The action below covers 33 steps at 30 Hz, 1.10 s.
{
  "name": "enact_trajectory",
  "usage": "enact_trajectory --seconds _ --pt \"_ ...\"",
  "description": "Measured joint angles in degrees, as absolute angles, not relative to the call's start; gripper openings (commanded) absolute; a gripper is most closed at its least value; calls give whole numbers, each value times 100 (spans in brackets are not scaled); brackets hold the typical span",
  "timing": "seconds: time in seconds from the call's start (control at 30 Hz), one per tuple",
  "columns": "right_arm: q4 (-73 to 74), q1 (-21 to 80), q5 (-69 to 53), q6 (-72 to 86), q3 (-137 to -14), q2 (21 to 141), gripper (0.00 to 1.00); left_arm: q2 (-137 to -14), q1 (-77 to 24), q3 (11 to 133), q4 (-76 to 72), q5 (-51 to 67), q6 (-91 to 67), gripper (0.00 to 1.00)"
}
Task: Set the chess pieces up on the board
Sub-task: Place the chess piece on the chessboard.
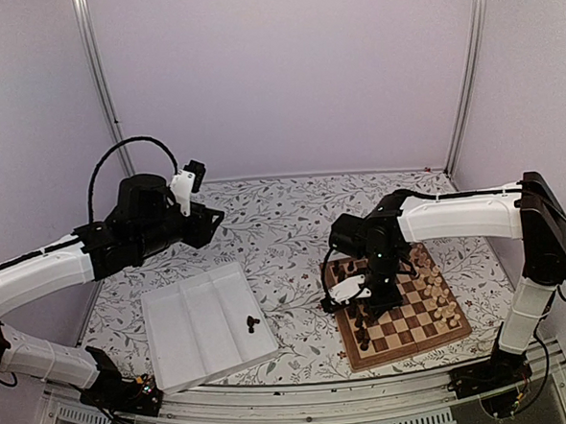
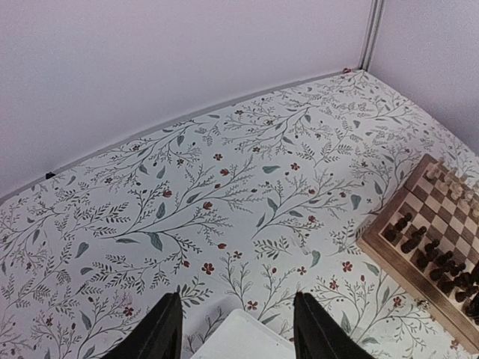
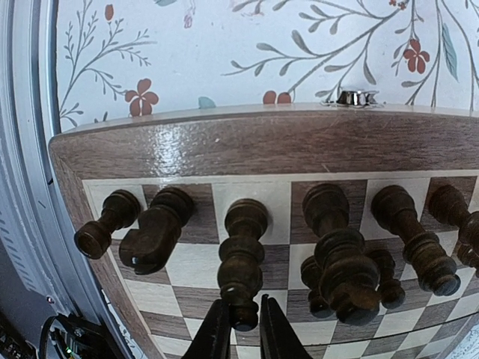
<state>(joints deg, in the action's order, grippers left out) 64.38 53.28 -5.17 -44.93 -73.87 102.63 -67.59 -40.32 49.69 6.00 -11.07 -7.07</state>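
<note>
Right pincer (image 3: 245,308) flanks glossy turned wooden chessman (image 3: 241,250).

Enclosed cell, even light.
Plain pale lilac walls (image 1: 284,68); grey metal posts (image 1: 99,79) upper left and upper right; floral-print tabletop (image 1: 284,222); aluminium rail (image 1: 305,419) along bottom edge.

Gripper (image 3: 245,334) flanks dark piece (image 3: 241,250) on board (image 3: 224,142) (grip unclear).

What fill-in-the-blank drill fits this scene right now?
The right gripper pinches the top of a ___ piece on the board.
The left gripper is ___ and empty.
The tray lies on the ___ arm's side.
Missing: dark; open; left.
</note>
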Motion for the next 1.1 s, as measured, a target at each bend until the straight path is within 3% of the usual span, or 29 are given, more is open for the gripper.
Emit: enact_trajectory --seconds 0.43,1.1 --pt "6403 5330 -613 -4475 -7387 10263 27 -6875 -4032 4969 650 -1090 -709 52" --pt "6184 5330 -484 -4451 -7190 10261 23 -7011 -4032 4969 698 -985 -709 52"
